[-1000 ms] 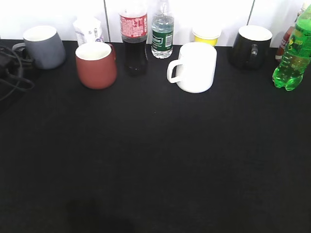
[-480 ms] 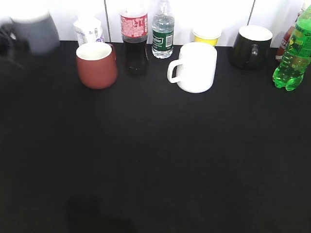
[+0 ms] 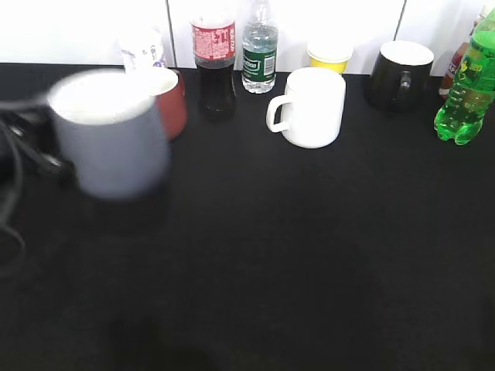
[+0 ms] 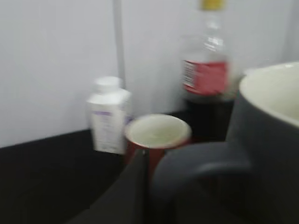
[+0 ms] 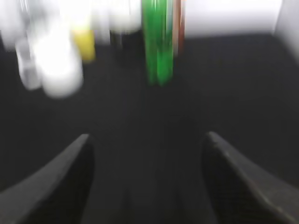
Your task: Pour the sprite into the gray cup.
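Note:
The gray cup (image 3: pixel 112 139) is blurred with motion and held above the black table at the left, in front of the brick-red mug (image 3: pixel 175 100). My left gripper (image 3: pixel 35 151) is shut on its loop handle; the left wrist view shows the cup (image 4: pixel 266 140) at the right with the handle against my finger (image 4: pixel 154 163). The sprite (image 3: pixel 466 85) stands upright at the far right edge. In the right wrist view it (image 5: pixel 159 42) is straight ahead, some way off. My right gripper (image 5: pixel 147 140) is open and empty; it does not show in the exterior view.
Along the back wall stand a white carton (image 3: pixel 143 50), a cola bottle (image 3: pixel 213 62), a water bottle (image 3: pixel 258 50), a yellow cup (image 3: pixel 329 56) and a black mug (image 3: pixel 398 73). A white mug (image 3: pixel 313 108) sits in front of them.
The gray cup has left its spot at the back left, risen, and come forward and right toward the camera in my left gripper. Nothing else has moved.

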Robot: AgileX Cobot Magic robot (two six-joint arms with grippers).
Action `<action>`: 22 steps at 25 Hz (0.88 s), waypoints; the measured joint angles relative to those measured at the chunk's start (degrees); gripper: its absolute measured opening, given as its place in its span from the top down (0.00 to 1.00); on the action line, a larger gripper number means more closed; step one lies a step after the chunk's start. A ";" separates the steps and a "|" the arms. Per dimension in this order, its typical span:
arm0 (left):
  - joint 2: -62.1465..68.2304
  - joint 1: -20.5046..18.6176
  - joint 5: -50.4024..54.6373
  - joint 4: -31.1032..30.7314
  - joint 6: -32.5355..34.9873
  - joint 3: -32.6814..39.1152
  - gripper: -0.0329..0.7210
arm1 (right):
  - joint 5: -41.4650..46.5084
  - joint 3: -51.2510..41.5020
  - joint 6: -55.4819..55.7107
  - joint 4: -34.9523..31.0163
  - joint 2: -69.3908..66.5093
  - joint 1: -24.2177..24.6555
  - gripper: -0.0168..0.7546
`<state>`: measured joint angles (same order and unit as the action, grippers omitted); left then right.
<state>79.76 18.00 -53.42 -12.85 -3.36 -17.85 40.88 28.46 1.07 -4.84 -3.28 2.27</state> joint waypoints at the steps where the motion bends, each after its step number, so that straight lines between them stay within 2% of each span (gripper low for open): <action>1: 0.00 0.36 0.00 -0.83 0.00 0.00 0.89 | -7.96 -2.41 -0.18 0.12 -3.25 0.00 0.27; 4: 0.00 0.40 0.10 -1.03 0.00 0.00 0.89 | -34.64 -10.48 -0.30 0.43 -18.63 0.00 0.27; 5: 0.00 0.40 0.13 -1.03 0.00 0.00 0.89 | -40.88 -11.34 -0.30 0.48 -24.47 0.00 0.27; 7: 0.00 0.40 0.17 -1.03 0.00 0.00 0.89 | -52.51 -11.55 -0.30 0.35 -37.45 0.00 0.23; 9: 0.00 0.40 0.17 -1.09 0.00 0.00 0.89 | -65.43 -11.55 -0.42 1.90 -51.69 0.00 0.13; 11: 0.00 0.40 0.17 -1.08 -0.05 0.00 0.89 | -80.48 -11.61 -0.42 4.84 -65.21 0.00 0.11; 13: 0.00 0.40 0.17 -1.08 -0.05 0.00 0.89 | -91.26 -10.41 -0.18 5.67 -77.86 0.00 0.11; 17: 0.00 0.40 0.17 -1.14 -0.05 0.00 0.89 | -100.14 -1.74 -0.19 5.72 -94.92 0.00 0.11; 22: 0.00 0.40 -0.12 -1.20 -0.05 0.00 0.89 | -100.76 7.92 -0.19 5.42 -103.47 0.00 0.11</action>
<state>79.76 18.40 -53.54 -14.05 -3.41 -17.85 -59.87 36.38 0.89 0.58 -106.75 2.27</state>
